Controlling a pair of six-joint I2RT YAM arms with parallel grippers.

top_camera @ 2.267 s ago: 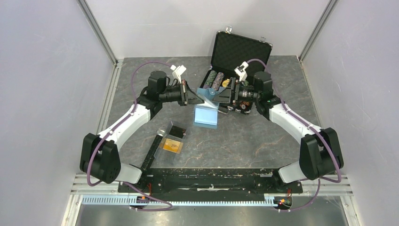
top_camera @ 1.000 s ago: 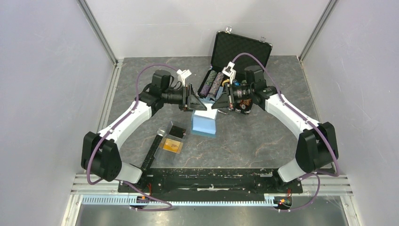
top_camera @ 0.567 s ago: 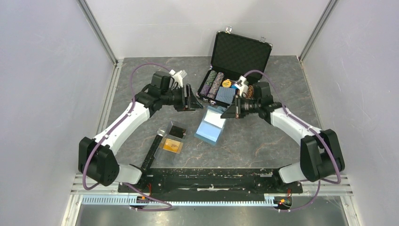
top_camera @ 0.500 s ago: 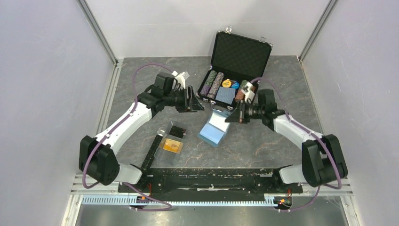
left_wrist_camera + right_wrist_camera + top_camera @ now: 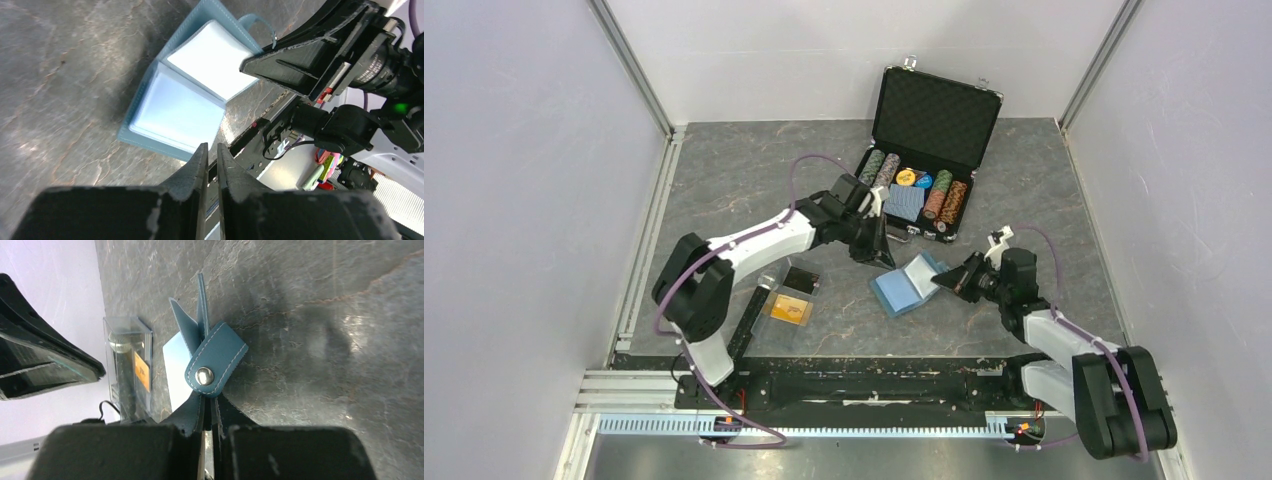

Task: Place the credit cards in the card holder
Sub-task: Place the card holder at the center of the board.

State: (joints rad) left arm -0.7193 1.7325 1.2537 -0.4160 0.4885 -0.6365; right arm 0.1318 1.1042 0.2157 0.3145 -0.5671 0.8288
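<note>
A small teal-blue, leather-like folding card holder (image 5: 906,288) is held spread open above the grey stone-patterned counter (image 5: 744,190) between the two arms, its paler blue pocketed inside turned upward. The cover on the right arm's side is pinched edge-on by the right gripper (image 5: 952,281), which is closed tight on the leather just below the stitched snap tab (image 5: 216,360). The left gripper (image 5: 876,250) is held just beyond the holder's far edge, its fingers pressed almost together with nothing between them. The credit cards, a thin orange-gold rectangular card (image 5: 787,309) and a black one (image 5: 801,279), are set well to the left of the holder. A whitish card cannot be made out, and the orange one sits inside a clear plastic case. The holder is judged light and floppy, likely to fold or slide unless one cover is kept pinned. The cards are judged stiff, thin and slick. As they lie flat, a short edge is best tipped up first and then pinched.
</note>
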